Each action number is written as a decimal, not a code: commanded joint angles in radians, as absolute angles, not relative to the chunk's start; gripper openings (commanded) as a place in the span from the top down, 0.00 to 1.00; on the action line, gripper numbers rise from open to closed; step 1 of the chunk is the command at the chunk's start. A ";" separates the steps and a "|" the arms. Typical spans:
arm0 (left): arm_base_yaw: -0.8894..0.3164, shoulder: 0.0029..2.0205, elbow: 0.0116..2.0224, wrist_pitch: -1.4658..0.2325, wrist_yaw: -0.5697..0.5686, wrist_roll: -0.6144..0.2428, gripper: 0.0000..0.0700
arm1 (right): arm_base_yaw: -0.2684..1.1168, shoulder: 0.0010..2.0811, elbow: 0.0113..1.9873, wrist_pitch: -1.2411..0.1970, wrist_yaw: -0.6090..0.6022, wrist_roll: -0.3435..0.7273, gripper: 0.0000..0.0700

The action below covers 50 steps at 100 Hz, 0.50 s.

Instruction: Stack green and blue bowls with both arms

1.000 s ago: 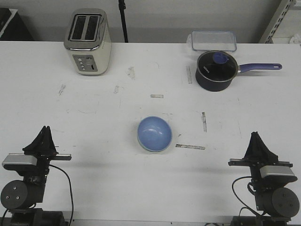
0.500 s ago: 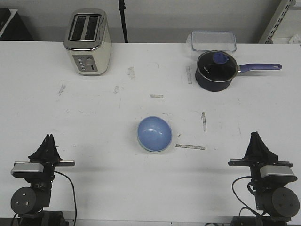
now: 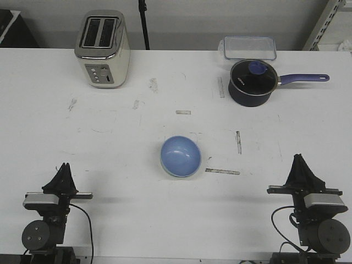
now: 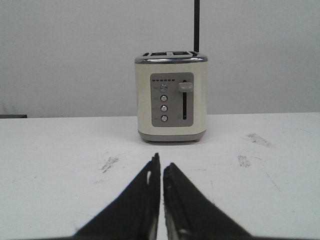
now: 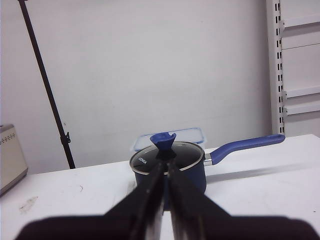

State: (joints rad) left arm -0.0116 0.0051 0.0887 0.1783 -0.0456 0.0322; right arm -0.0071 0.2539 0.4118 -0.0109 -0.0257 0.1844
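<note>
Two black jointed arms stand at the near edge of the white table (image 3: 121, 214) in the front view, the left gripper (image 3: 64, 168) at the near left corner and the right gripper (image 3: 300, 159) at the near right corner, both with their fingers together and holding nothing. Between them, near the middle of the table and well apart from both, sits the light periwinkle blue glossy bowl (image 3: 180, 155); a thin pale rim shows along its lower edge, but I cannot tell if this is the green bowl under it. At the far left stands the cream and silver two-slot toaster (image 3: 103, 48), and at the far right the dark saucepan with a glass lid and purple handle (image 3: 253, 81), with a clear plastic container (image 3: 249, 47) just behind it. From the left wrist view, the two black fingers (image 4: 142, 200) are pressed almost together, pointing toward the toaster (image 4: 171, 97), which stands well ahead. From the right wrist view, the black fingers (image 5: 150, 200) are also closed together, pointing toward the saucepan (image 5: 168, 167), and a black pole (image 5: 45, 82) leans against the wall.
</note>
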 commanded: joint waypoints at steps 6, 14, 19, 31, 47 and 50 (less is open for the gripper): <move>-0.017 0.003 0.027 0.262 -0.041 0.033 1.00 | -0.007 0.254 0.413 0.000 -0.025 0.193 0.99; -0.023 0.003 0.012 0.252 -0.038 0.033 1.00 | -0.007 0.254 0.413 0.000 -0.025 0.193 0.99; -0.027 0.003 0.012 0.248 -0.037 0.033 1.00 | -0.007 0.254 0.413 0.000 -0.025 0.193 0.99; -0.028 0.003 0.012 0.250 -0.033 0.033 1.00 | -0.007 0.254 0.413 0.000 -0.025 0.193 0.99; -0.028 0.003 0.012 0.248 -0.030 0.033 1.00 | -0.007 0.254 0.413 0.000 -0.025 0.193 0.99; -0.028 0.003 0.012 0.248 -0.030 0.033 1.00 | -0.007 0.254 0.413 0.000 -0.025 0.193 0.99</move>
